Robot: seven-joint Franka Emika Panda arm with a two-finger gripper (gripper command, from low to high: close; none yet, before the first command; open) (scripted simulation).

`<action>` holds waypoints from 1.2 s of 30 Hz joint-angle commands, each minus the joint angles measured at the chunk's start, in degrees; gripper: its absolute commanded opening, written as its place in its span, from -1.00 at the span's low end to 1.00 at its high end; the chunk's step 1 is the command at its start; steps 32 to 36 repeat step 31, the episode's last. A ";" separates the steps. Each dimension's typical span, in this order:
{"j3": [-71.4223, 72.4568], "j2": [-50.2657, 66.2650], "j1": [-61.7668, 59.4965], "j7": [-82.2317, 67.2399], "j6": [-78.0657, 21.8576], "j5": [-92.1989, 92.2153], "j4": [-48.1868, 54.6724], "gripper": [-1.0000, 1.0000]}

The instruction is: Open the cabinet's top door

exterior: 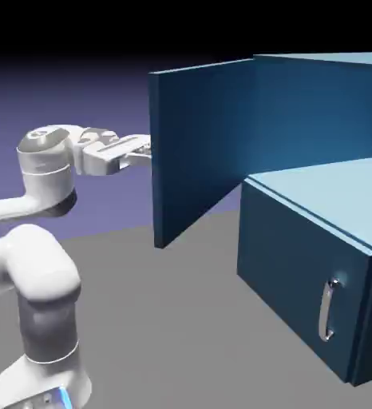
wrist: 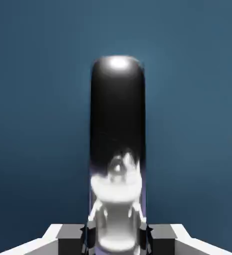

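The dark-blue cabinet [exterior: 317,120] stands at the right of the exterior view. Its top door [exterior: 197,152] is swung wide open, standing out toward the arm. My gripper [exterior: 145,150] reaches the door's outer face at its free edge. In the hand view a curved silver handle [wrist: 118,149] fills the middle, against the blue door panel [wrist: 38,99]. My gripper [wrist: 117,239] is shut on that handle, whose lower end sits between the fingertips [wrist: 70,238]. In the exterior view the door hides the handle.
The lower panel [exterior: 301,287] stays closed, with its small silver handle [exterior: 326,310] facing the camera. The white arm [exterior: 37,264] rises at the lower left. Grey table [exterior: 181,319] spreads between arm and cabinet.
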 commanded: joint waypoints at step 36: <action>41.14 12.36 -44.53 -3.25 -53.16 29.00 60.73 -1.00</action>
